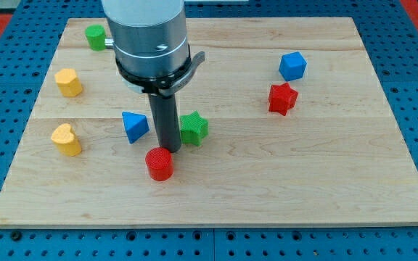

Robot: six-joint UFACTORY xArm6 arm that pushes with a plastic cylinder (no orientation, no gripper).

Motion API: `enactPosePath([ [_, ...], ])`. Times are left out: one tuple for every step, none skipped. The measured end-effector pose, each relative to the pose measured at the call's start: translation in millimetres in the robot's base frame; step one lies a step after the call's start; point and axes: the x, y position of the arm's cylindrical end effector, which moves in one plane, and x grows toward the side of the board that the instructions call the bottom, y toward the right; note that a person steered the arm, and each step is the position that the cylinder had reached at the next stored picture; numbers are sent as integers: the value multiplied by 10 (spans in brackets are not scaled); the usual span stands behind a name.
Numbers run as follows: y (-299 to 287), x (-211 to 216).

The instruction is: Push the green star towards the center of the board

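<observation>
While the big grey arm [149,40] hangs over the wooden board [325,181], its dark rod [165,119] points straight down near the middle. The arm has no hand at all, so nothing can open, close or grab; it only has my tip [167,150] at the bottom of the rod.

My tip sits on the board just beside the green star [194,128]. The star is at about two o'clock from my tip, and it looks like it touches the side of the rod. It lies a little toward the view's left of the board's middle.

A red round block [160,164] sits right under my tip, at about seven o'clock, very close. A blue triangle block [134,126] is at ten o'clock from my tip, just beside the rod.

Far off at nine o'clock are two yellow blocks, one higher [69,83] and one lower [67,140]. A small green block [96,36] sits at eleven o'clock, near the board's top edge. Over at two o'clock, well apart, are a red star [282,98] and a blue block [292,66] just above it.
</observation>
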Motion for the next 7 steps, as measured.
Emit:
enactPosePath([
  [966, 257],
  [1779, 295],
  [1985, 435],
  [1979, 952],
  [1879, 1174],
  [1086, 1162],
  [355, 1130],
])
